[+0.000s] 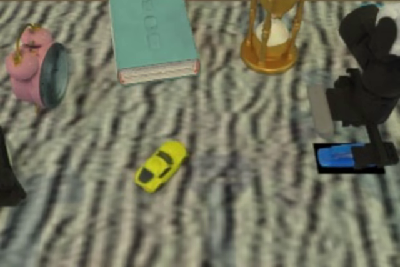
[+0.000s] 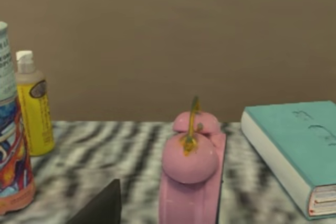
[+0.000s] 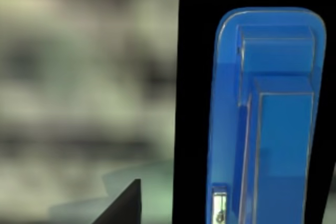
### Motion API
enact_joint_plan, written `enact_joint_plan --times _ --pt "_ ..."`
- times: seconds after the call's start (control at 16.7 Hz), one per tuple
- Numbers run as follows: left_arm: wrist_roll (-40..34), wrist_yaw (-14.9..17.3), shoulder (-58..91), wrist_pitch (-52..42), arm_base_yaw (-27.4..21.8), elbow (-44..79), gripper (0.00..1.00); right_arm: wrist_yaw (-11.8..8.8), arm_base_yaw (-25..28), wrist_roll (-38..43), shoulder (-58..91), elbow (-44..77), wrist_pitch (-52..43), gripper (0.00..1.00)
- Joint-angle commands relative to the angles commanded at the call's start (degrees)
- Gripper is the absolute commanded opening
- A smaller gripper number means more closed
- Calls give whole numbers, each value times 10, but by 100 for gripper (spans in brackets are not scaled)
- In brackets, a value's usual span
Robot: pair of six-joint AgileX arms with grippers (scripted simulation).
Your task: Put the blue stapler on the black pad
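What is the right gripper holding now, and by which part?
It cannot be told: the right gripper sits over one end of the bright blue stapler, which lies on the flat black pad.

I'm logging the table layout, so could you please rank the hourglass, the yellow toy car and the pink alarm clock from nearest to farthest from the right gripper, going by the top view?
Measured from the right gripper, at the table's right side over the blue stapler:
1. Hourglass, at the far edge, right of centre.
2. Yellow toy car, near the middle.
3. Pink alarm clock, at the far left.
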Motion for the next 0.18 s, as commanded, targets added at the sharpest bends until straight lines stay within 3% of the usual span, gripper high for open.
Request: enact_joint_plan --times 0.18 --pt "0 0 0 0 0 0 100 0 0 0 0 0 0 100"
